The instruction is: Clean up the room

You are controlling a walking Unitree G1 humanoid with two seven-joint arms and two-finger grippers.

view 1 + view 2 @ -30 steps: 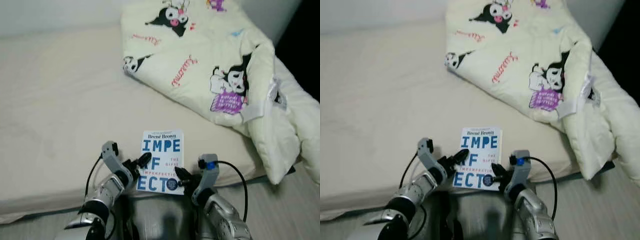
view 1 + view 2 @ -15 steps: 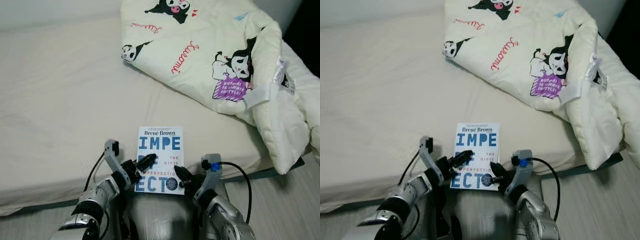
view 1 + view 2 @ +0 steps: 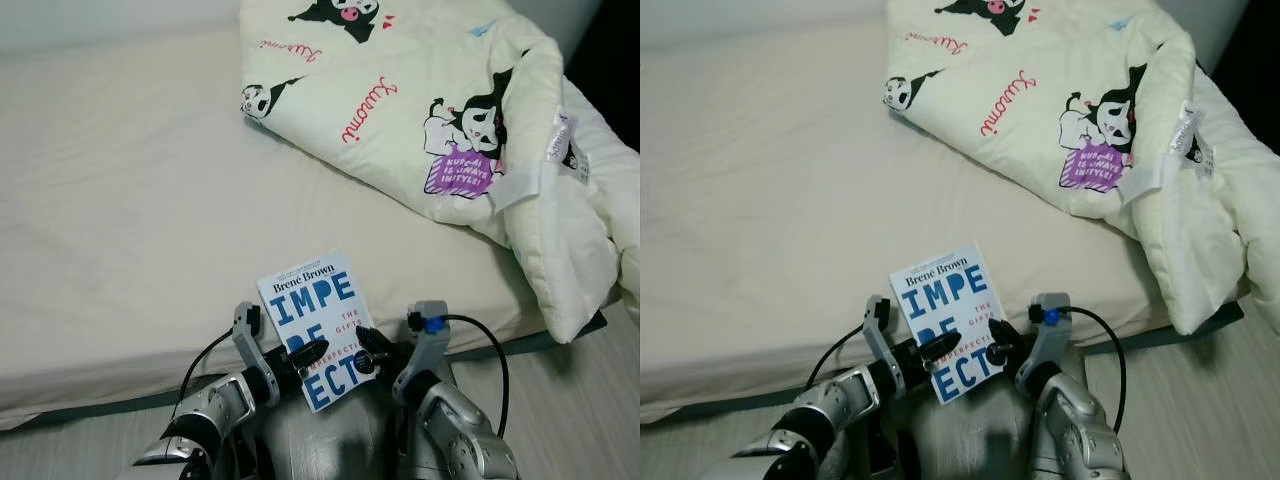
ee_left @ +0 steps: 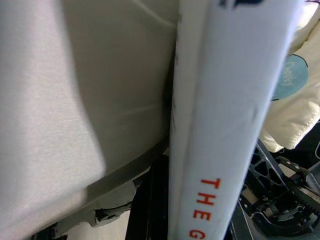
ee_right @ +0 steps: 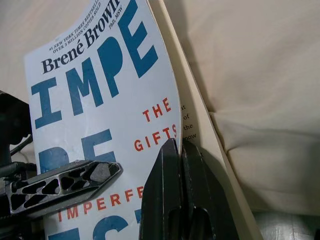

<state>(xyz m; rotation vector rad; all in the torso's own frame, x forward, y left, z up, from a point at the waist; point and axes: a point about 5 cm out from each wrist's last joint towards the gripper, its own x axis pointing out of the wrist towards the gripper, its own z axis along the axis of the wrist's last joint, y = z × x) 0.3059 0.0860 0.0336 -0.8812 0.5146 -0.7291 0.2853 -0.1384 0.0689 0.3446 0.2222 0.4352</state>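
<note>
1. Since the earlier frame, the book [image 3: 318,328] is now sitting tilted, its top edge swung toward the robot's left, where before it was lying square to the bed's edge.
2. White with large blue letters on its cover, the book is resting at the near edge of the bed [image 3: 120,200], its lower end reaching past the mattress edge toward the robot.
3. From the left side, the left pincer [image 3: 304,356] is reaching in, with one black finger lying across the cover; the left wrist view is showing the book's spine [image 4: 227,125] edge-on, close against the mattress.
4. The left pincer is closing on the book, its edge between the fingers.
5. At the book's right edge, the right pincer [image 3: 366,343] is gripping it, fingers [image 5: 172,200] pressed narrowly together over the cover with the pages beneath.
6. A cream comforter [image 3: 440,120] printed with cartoon characters is lying bunched on the bed's far right part, well apart from the book.
7. Grey floor [image 3: 560,390] is showing beside the bed on the right.
</note>
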